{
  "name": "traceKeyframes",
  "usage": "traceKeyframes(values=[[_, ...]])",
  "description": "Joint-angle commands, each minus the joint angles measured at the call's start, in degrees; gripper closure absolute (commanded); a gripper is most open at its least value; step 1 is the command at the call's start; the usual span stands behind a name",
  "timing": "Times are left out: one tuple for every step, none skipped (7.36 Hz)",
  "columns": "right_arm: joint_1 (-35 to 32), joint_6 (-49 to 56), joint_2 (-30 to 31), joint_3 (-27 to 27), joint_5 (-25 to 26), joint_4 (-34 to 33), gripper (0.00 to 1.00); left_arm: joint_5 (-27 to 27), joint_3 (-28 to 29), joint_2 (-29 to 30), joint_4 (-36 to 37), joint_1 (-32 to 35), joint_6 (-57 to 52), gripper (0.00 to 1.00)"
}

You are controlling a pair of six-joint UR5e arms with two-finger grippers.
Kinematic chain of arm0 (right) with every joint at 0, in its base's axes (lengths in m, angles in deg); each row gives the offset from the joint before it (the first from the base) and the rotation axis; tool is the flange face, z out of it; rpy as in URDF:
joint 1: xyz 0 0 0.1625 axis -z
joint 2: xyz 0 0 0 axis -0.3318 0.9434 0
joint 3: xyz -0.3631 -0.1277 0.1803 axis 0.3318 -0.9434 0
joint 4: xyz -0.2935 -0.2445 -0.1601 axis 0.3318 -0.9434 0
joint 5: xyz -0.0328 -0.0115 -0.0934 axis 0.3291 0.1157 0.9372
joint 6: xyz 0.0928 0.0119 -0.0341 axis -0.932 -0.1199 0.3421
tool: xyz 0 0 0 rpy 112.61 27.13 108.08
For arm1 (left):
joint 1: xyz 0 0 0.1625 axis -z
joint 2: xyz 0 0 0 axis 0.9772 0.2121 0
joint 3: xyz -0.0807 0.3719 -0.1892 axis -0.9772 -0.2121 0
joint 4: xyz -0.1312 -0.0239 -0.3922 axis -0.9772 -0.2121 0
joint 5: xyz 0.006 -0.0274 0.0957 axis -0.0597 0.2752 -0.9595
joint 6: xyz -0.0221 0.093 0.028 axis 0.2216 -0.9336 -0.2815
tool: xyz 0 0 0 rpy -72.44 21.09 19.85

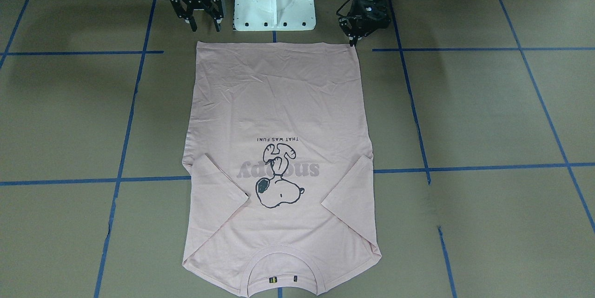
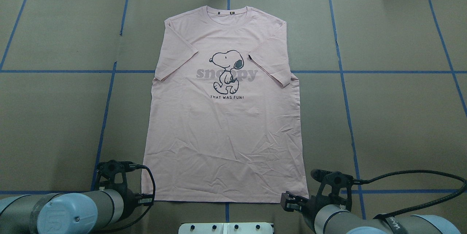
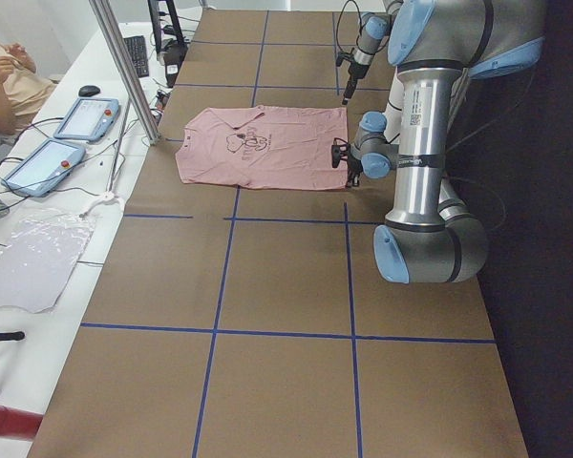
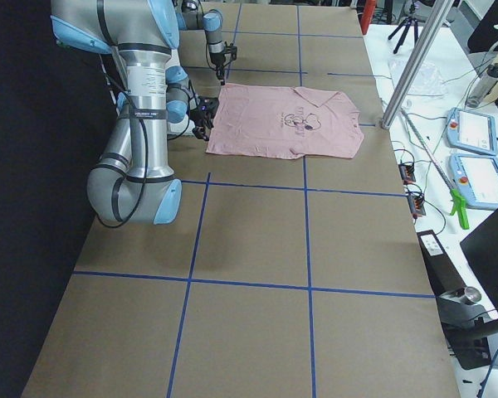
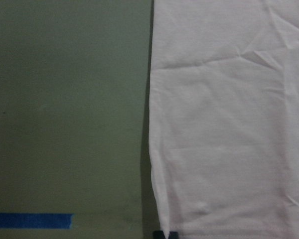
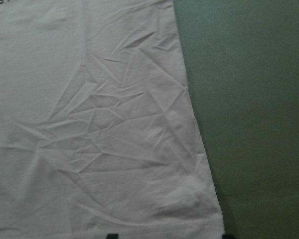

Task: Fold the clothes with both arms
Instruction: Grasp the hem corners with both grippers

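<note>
The pale pink T-shirt (image 2: pixel 222 135) lies flat, print up, its 2 sleeves folded inward, neckline on the far side; the left arm (image 2: pixel 69 212) and the right arm (image 2: pixel 365 223) are low at its hem corners.

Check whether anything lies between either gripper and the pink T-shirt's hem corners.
Nothing visible does. The left gripper and the right gripper are each right beside a hem corner of the T-shirt, which lies flat. Only bare table surrounds them.
</note>
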Motion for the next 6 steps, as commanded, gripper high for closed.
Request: traceKeyframes(values=[[1.26,-4.73,-0.14,-2.13,1.54,-2.39,0.42,0.04,0.04,0.73,0.01,0.00,-0.01,1.00],[1.78,-5.17,0.03,-2.49,1.81,-2.65,0.44,0.04,0.04,0.82,0.01,0.00,-0.01,1.00],[1.96,-5.87,-0.06,-3.62,2.59,-2.65,0.48,0.13,0.04,0.91,0.01,0.00,-0.01,1.00],[1.97,-5.97,-0.23,-3.81,2.60,-2.65,0.49,0.13,-0.05,0.91,0.01,0.00,-0.01,1.00],[1.97,-5.97,0.03,-4.07,2.78,-2.65,0.49,0.13,-0.05,1.00,-0.08,0.00,-0.01,1.00],[1.97,-5.97,0.03,-4.34,2.78,-2.65,0.49,0.13,-0.05,1.00,-0.08,0.00,-0.01,1.00]])
